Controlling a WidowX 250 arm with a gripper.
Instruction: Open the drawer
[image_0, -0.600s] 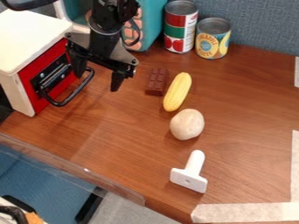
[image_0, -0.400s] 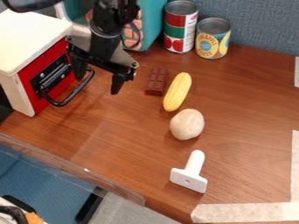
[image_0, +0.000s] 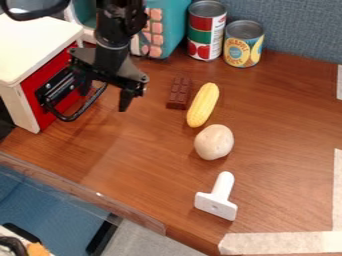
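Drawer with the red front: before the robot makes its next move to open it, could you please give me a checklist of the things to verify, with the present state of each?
1. Drawer closed at the start: ok, its front looks flush with the box.
2. Gripper open: ok, its fingers are spread apart.
3. Handle lined up between the fingers: cannot tell; it seems so from this angle, but depth is unclear.
4. Handle gripped: not ok, the fingers are not closed on it.
5. Chocolate bar and corn apart from the handle: ok, both lie beyond the gripper's outer finger.
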